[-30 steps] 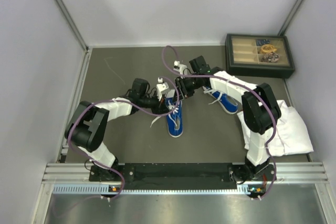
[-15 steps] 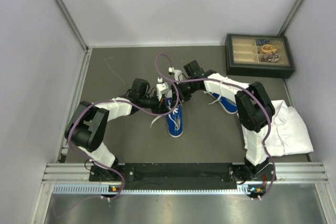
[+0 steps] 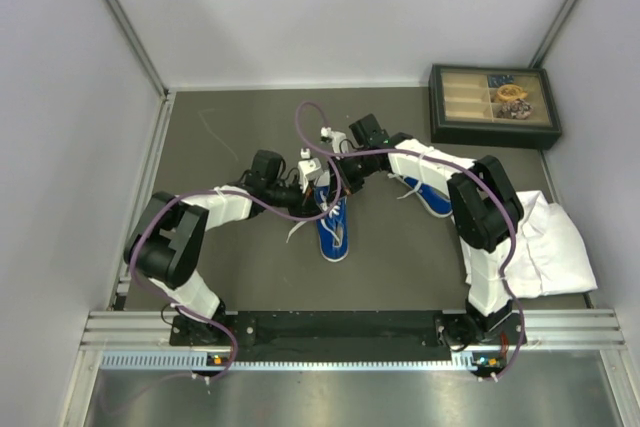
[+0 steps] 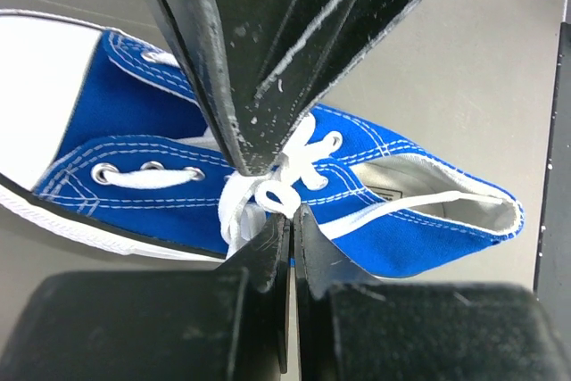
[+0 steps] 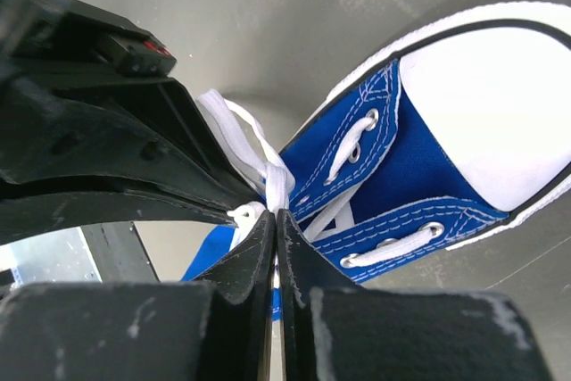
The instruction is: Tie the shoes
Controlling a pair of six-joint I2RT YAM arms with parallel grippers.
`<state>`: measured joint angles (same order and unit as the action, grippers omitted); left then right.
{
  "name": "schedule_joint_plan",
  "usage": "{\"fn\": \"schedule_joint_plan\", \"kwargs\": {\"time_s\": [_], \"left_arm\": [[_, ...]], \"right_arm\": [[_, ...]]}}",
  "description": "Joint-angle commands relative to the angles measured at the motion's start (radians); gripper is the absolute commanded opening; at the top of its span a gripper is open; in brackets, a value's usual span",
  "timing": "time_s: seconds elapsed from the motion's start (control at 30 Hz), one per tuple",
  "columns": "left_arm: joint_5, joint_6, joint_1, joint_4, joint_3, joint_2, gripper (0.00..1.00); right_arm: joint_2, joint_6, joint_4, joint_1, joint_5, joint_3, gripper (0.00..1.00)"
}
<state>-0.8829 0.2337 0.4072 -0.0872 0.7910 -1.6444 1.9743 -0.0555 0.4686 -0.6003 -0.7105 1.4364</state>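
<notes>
Top external, shoe (image 3: 333, 232), divided box (image 3: 494, 127), perhaps trinkets (image 3: 510, 94) inside

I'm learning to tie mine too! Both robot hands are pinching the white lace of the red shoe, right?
Not quite: the shoe is blue, not red, as the left wrist view shows. The left hand and right hand are both pinching its white lace.
</notes>
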Motion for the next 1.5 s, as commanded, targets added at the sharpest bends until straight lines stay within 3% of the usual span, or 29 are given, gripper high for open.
{"fn": "schedule_joint_plan", "kwargs": {"time_s": [0.0,0.43,0.8,0.97,1.47], "left_arm": [[-0.042,0.009,-0.005,0.021,0.039,-0.018,0.0],[-0.027,-0.017,-0.007,0.043,0.089,-0.06,0.0],[-0.008,-0.166,-0.008,-0.218,0.007,-0.005,0.0],[-0.018,-0.145,-0.008,-0.316,-0.038,0.003,0.0],[-0.01,-0.048,-0.008,-0.243,-0.007,0.017,0.0]], "right_arm": [[-0.058,-0.02,-0.056,-0.006,-0.024,0.015,0.0],[-0.094,-0.043,-0.104,-0.001,-0.106,-0.045,0.0],[-0.101,-0.044,-0.093,0.0,-0.107,-0.061,0.0],[-0.097,-0.076,-0.082,0.026,-0.11,-0.03,0.15],[-0.115,-0.138,-0.088,0.083,-0.175,0.001,0.24]]}}
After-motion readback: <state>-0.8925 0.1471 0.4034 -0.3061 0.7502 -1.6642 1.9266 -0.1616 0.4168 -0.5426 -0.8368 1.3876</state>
